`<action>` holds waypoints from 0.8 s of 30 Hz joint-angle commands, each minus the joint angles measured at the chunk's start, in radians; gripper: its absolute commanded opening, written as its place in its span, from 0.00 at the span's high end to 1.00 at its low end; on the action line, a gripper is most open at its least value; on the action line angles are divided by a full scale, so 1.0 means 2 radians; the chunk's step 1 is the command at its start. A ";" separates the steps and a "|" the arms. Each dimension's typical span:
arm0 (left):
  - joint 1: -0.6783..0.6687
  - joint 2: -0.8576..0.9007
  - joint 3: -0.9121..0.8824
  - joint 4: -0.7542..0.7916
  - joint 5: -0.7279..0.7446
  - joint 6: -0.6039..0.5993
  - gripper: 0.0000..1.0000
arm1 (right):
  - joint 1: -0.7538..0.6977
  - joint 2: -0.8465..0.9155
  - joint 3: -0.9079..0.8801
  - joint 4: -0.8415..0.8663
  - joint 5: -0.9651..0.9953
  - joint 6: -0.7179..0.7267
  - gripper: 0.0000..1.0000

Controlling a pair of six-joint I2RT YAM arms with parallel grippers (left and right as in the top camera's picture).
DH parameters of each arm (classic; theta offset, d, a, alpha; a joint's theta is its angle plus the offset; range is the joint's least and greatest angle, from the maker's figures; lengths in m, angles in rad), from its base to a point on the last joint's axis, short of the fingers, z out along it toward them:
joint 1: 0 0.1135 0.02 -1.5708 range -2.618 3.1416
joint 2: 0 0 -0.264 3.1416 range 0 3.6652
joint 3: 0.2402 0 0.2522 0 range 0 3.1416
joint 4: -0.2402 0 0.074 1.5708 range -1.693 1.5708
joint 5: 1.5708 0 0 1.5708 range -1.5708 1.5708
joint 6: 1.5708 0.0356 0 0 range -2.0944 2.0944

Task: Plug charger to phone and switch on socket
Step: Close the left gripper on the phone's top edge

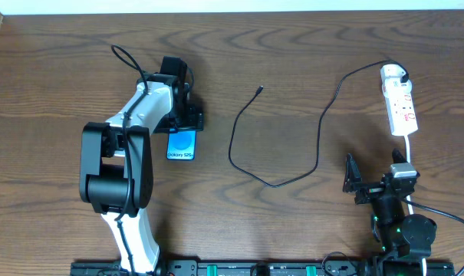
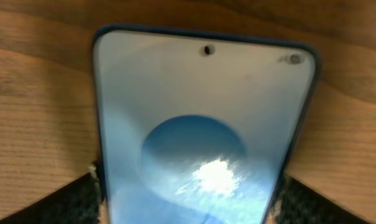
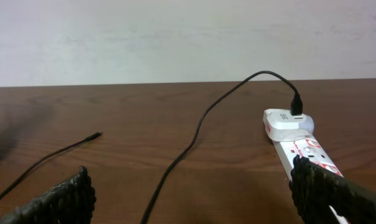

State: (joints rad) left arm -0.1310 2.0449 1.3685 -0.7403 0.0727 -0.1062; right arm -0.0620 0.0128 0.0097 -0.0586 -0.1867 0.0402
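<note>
Around the phone (image 1: 182, 146): left gripper (image 1: 184, 123), its black cross-hatched fingers (image 2: 63, 202) closing on the two long edges.
Phone shape: slim rectangle with rounded corners, lying flat at 9 o'clock from the overhead centre. It has a glossy blue screen with a deeper blue oval, a dark rim, and black lettering at its 6 o'clock end.
Charger (image 1: 317, 153): thin black cable in loose curves from the centre toward 2 o'clock.
Plug tip (image 1: 260, 89): small and dark, lying bare on the wood near 12 o'clock, well apart from the phone.
Adapter (image 1: 393, 74): rounded white block seated on the socket's far end, with the cable entering it.
Socket (image 1: 403, 107): narrow white plastic strip at 2 o'clock with red markings on its face. A white cord (image 1: 409, 146) leaves it toward 5 o'clock.
Right gripper (image 3: 189, 171): at 4 o'clock, its textured fingers (image 3: 57, 199) spread wide apart with nothing between them.
Table (image 1: 63, 61): matte brown wood with fine grain.
</note>
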 commanded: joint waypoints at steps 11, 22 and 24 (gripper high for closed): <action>0.003 0.032 -0.013 -0.022 0.010 -0.002 0.20 | 0.002 -0.001 -0.002 0.000 0.000 0.002 0.01; 0.002 0.032 -0.013 -0.039 0.010 -0.002 0.02 | 0.002 -0.001 -0.002 0.000 0.000 0.002 0.01; 0.003 0.032 -0.013 -0.043 0.010 -0.002 0.02 | 0.002 -0.001 -0.002 0.000 0.000 0.002 0.01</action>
State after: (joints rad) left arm -0.1318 2.0480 1.3724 -0.8005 0.0731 -0.1051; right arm -0.0620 0.0128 0.0097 -0.0586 -0.1864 0.0402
